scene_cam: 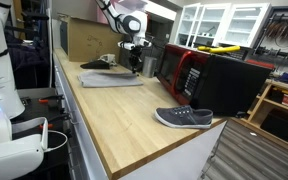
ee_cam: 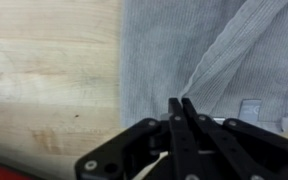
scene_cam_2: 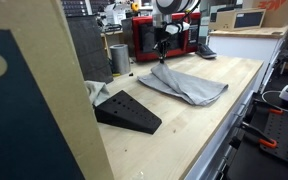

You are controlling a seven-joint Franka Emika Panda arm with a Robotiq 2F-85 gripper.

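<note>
The long light wooden desk [scene_cam: 104, 125] carries a red box-shaped appliance [scene_cam: 189, 72] at one side. Before it the wrinkled grey fabric cloth [scene_cam_2: 189, 88] lies spread out, its long axis running across the desk away from the appliance. The black robot claw [scene_cam_2: 162, 52] stands directly above the cloth's end nearest the appliance, jaws pressed narrow, and in the wrist view a raised fold begins at the tips, so it seems to pinch the cloth. A black wedge-shaped block [scene_cam_2: 129, 112] sits just beside the cloth and a grey canvas shoe [scene_cam: 184, 118] lies well apart, neither crowding the claw.
</note>
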